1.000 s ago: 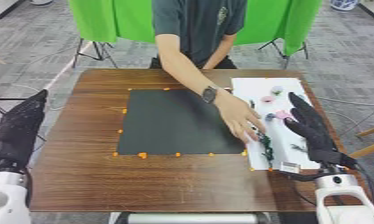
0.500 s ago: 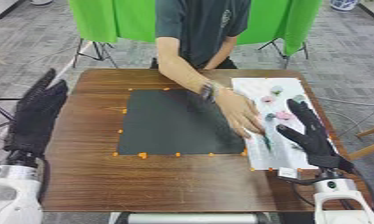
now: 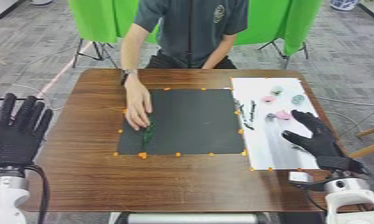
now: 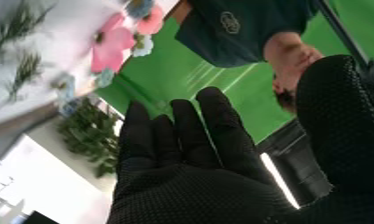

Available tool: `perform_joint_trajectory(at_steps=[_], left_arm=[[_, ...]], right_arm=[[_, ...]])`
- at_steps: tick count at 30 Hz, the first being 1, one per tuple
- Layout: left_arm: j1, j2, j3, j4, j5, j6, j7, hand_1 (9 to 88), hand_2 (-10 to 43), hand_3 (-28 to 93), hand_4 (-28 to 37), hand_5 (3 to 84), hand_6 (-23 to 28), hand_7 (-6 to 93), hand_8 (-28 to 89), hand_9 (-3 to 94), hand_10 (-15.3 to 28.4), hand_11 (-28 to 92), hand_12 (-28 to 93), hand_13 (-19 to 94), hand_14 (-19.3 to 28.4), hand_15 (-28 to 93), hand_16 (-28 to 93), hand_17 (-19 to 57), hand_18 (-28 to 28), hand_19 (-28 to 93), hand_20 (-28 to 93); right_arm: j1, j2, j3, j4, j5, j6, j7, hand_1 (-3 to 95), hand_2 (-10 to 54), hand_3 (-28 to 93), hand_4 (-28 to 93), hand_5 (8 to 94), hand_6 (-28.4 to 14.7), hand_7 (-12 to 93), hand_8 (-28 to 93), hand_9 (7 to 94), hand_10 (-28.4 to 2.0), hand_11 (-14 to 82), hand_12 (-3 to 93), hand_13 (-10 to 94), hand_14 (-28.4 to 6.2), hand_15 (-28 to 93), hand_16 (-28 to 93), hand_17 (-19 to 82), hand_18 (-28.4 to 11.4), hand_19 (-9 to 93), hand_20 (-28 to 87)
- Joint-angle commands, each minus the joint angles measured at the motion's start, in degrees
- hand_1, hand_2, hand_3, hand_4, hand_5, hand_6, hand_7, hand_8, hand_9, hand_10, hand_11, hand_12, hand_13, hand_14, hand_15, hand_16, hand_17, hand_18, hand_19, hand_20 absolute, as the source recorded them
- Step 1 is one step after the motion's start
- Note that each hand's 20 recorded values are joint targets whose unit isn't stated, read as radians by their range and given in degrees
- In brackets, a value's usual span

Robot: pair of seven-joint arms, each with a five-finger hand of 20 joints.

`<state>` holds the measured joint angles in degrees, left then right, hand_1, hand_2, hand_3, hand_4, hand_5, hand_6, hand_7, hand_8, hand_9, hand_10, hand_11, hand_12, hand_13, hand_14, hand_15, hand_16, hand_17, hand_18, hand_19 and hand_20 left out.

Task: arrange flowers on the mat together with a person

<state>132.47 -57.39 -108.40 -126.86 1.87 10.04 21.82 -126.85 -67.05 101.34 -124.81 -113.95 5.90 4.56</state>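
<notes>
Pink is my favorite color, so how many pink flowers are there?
2. Both are on the white sheet: a small flower toward its far end, and a bigger flower close to the robot's right hand, which might hide more.

- Dark mat [image 3: 190, 125], flat before me.
- Green sprig [image 3: 147, 139], lengthwise near the mat's left edge.
- Pink flowers [image 3: 283, 115], bluish flowers [image 3: 277, 90] and dark sprigs [image 3: 252, 111], on the white sheet [image 3: 268, 156] to my right.

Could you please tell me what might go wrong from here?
The right hand, open close to the nearer pink flower, might brush it aside. The green stem by the person's hand, near the left edge of the dark mat, could get nudged askew.
</notes>
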Motion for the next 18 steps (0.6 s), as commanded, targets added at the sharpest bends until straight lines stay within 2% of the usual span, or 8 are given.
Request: perform_joint_trajectory(at_steps=[1, 2, 4, 6, 9, 11, 16, 18], left_arm=[[2.76, -1.73, -1.09, -0.34, 0.20, 4.37, 0.29, 27.9, 6.4, 67, -28.3, 10.8, 5.2, 19.9, -24, 22.3, 10.9, 13, 0, 14, 5.5, 6, -9, -2.3, 5.4, 12, 7], [2.82, -1.76, -1.02, -0.38, 1.14, 4.65, 0.64, 27.7, 6.8, 67, -28.3, 11.3, 5.2, 19.7, -23, 22.3, 10.8, 14, 0, 13, 5.2, 6, -9, -2.3, 5.4, 12, 8], [2.78, -1.73, -1.01, -0.51, 0.67, 4.01, 1.14, 27.3, 7.1, 69, -28.3, 11.8, 5.1, 19.3, -23, 21.8, 10.6, 14, -1, 11, 4.1, 6, -9, -2.8, 4.7, 12, 8], [3.03, -1.82, -1.00, -0.71, 0.39, 3.73, 1.10, 27.4, 7.2, 69, -28.3, 12.0, 4.7, 19.1, -23, 21.1, 10.2, 14, -1, 10, 3.7, 6, -10, -2.9, 4.5, 12, 8], [2.57, -1.97, -0.54, -0.25, 1.47, 4.87, 0.34, 27.5, 7.3, 69, -28.3, 12.3, 4.1, 19.5, -22, 20.9, 10.1, 15, -1, 10, 3.5, 6, -10, -3.0, 4.4, 12, 8], [3.19, -2.26, -0.65, -0.40, 0.56, 4.92, 0.88, 27.4, 7.6, 69, -28.3, 12.4, 3.9, 19.6, -22, 20.9, 10.1, 15, -1, 10, 3.5, 6, -10, -3.1, 4.6, 12, 8], [2.87, -2.04, -1.15, 0.11, 1.52, 5.21, 0.29, 27.2, 8.1, 69, -28.3, 12.7, 3.7, 19.7, -22, 21.0, 10.0, 15, -1, 10, 3.5, 6, -11, -3.3, 5.0, 13, 8], [2.48, -2.06, -0.99, 0.32, 1.96, 6.34, 0.36, 27.1, 8.1, 69, -28.3, 12.9, 3.6, 19.9, -22, 21.0, 10.0, 15, -2, 10, 3.5, 6, -11, -3.3, 5.2, 13, 8]], right_arm=[[-0.21, 2.59, -2.36, -0.19, -10.42, 8.17, 8.64, 22.3, -4.3, 77, -27, 33.3, -9.7, 12, -13, 24.3, -17.2, 8.9, 5.4, 11, -12.1, 24, -19, 8, -8.8, 34, -8], [-0.61, 2.62, -1.85, -0.24, -11.40, 7.77, 8.53, 20.2, -7.0, 77, -26, 34.3, -8.9, 12, -12, 25.2, -17.4, 8.0, 6.0, 12, -13.0, 22, -16, 7, -9.5, 34, -8], [-0.98, 2.70, -0.67, -0.40, -10.74, 6.59, 7.70, 16.3, -9.2, 77, -25, 36.0, -8.0, 11, -12, 26.8, -17.5, 6.3, 7.0, 13, -14.6, 20, -11, 6, -10.8, 34, -8], [-0.96, 3.28, 0.34, -0.08, -12.91, 5.84, 7.09, 12.5, -6.6, 77, -24, 36.7, -7.4, 11, -12, 27.5, -17.4, 5.5, 7.5, 13, -15.1, 19, -9, 6, -11.7, 34, -7], [-1.46, 4.49, 2.78, -0.89, -12.08, 1.80, 8.39, 9.7, -2.6, 75, -23, 36.8, -6.9, 10, -11, 31.2, -17.2, 4.5, 9.4, 19, -15.4, 16, -1, 7, -13.5, 34, -3], [-1.33, 5.58, 3.41, -0.93, -13.57, 0.79, 10.68, 10.1, -1.8, 75, -23, 36.8, -6.9, 10, -11, 32.3, -17.3, 4.9, 10.0, 21, -15.3, 17, 2, 7, -14.2, 35, -2], [-1.81, 7.81, 3.71, -0.36, -19.43, 0.82, 14.92, 15.4, -5.1, 75, -24, 37.1, -8.4, 10, -11, 35.4, -18.0, 7.2, 12.0, 25, -15.6, 22, 8, 9, -14.8, 38, -1], [-2.11, 8.95, 3.73, 0.22, -25.40, -0.12, 16.24, 19.1, -8.8, 75, -26, 38.0, -8.5, 10, -11, 36.2, -17.9, 7.8, 12.6, 25, -15.4, 22, 9, 10, -14.7, 39, -1]])
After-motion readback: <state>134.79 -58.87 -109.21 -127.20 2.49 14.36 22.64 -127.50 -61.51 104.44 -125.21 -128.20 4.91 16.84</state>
